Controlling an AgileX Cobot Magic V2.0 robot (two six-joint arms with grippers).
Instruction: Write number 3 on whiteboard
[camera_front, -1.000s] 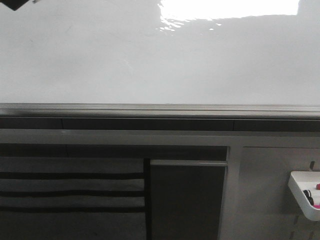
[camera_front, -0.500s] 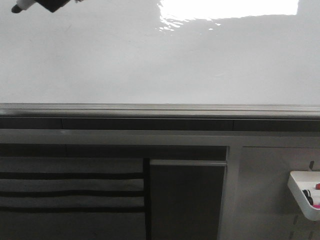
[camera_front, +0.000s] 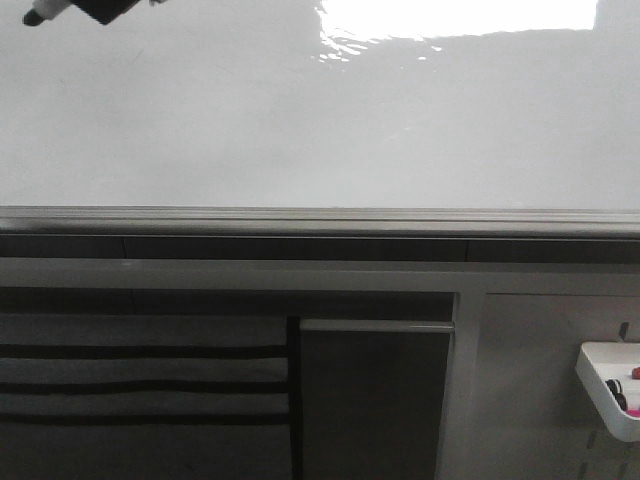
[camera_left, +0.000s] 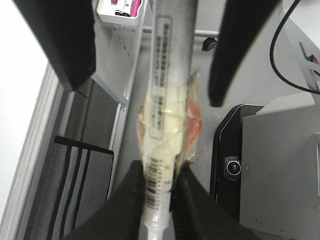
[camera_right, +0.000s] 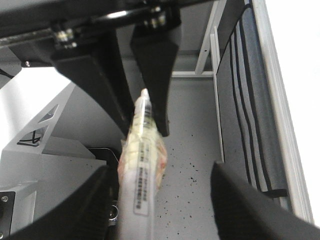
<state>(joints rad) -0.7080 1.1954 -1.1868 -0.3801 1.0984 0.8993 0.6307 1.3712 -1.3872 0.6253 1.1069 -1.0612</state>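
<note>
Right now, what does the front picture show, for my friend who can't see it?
A large glossy white whiteboard fills the top half, with no number on it. A dark marker tip pokes in at the top left corner. A small white plastic tray hangs at the lower right.

My marker (camera_front: 45, 12) tip has bare whiteboard (camera_front: 320, 120) all round it; only the rail (camera_front: 320, 218) far below bounds it.

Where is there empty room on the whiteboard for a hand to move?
Nearly all the whiteboard is bare, from the glare at its top down to the grey rail. Only its top-left corner is taken, by the marker. The small tray at lower right holds things.
</note>
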